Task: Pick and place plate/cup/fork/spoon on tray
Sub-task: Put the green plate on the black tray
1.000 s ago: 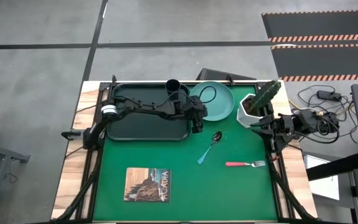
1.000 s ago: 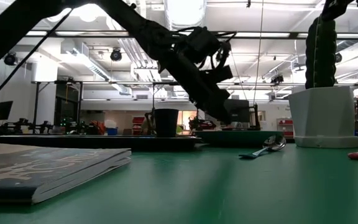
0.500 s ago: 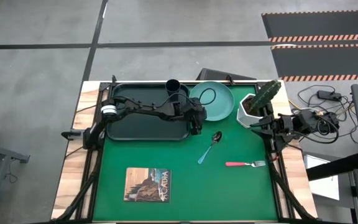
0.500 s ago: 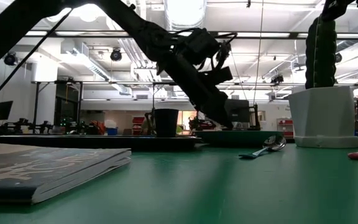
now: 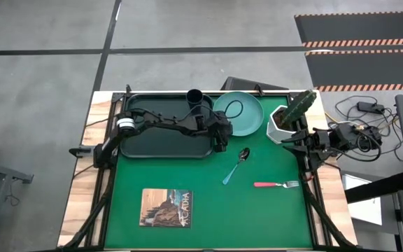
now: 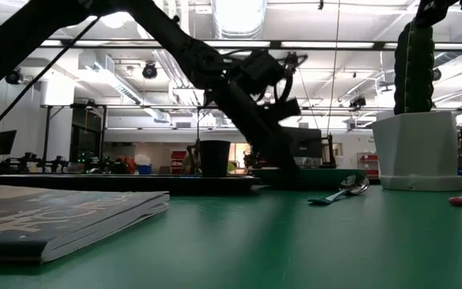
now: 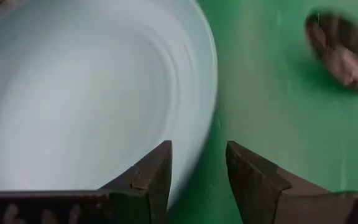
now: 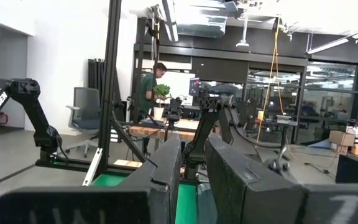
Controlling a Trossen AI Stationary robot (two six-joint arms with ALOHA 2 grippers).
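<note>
The left claw (image 7: 197,168), fingers parted, straddles the teal plate's (image 7: 73,93) rim at its seven o'clock. It has dropped lower than a second ago. The right claw (image 8: 191,168) is narrowly parted, holding nothing.

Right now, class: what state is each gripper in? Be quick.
Left gripper: open, its fingers straddling the rim of the plate, not yet clamped.
Right gripper: open, holding nothing, waiting at the table's right edge.

Bright, even overhead light fills the high view, with only soft short shadows on the green mat (image 5: 208,189). In the low view, ceiling lamps (image 6: 239,12) glare white and the arm shows as a silhouette. The left wrist view is blurred throughout, the plate (image 7: 86,93) washed pale.
</note>
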